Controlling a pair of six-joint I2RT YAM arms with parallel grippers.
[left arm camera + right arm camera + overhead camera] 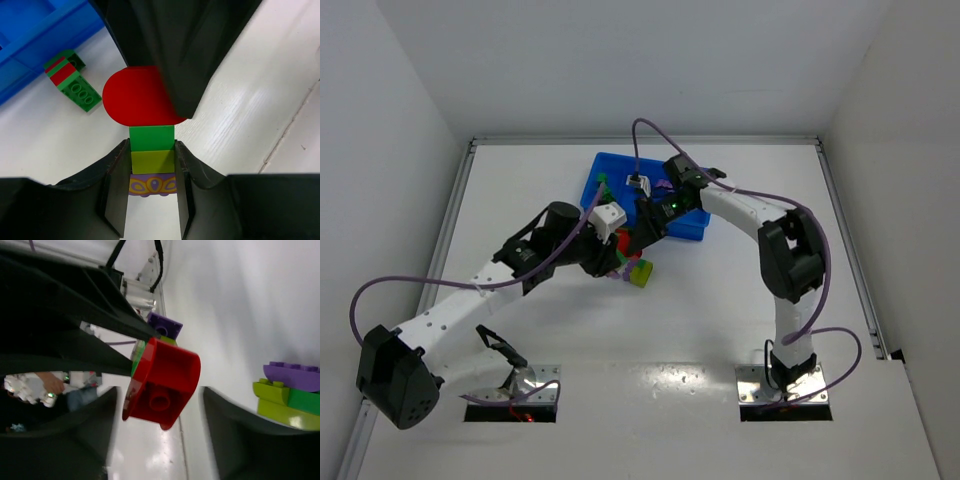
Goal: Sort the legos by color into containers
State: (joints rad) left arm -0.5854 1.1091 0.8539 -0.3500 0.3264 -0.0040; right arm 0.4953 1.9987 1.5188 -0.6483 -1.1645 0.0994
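My left gripper is shut on a cluster of legos: a green brick, a yellow-green one and a patterned purple one stacked in a row. A rounded red brick caps the cluster's far end. My right gripper stands open around that red brick, with a gap on each side. In the top view the left gripper and the right gripper meet just in front of the blue tray of containers. What lies in the compartments is mostly hidden by the arms.
A green and red cluster lies on the table beside the tray's wall. A purple, yellow-green and green cluster sits on the table below the grippers. A yellow-green brick rests under the grippers.
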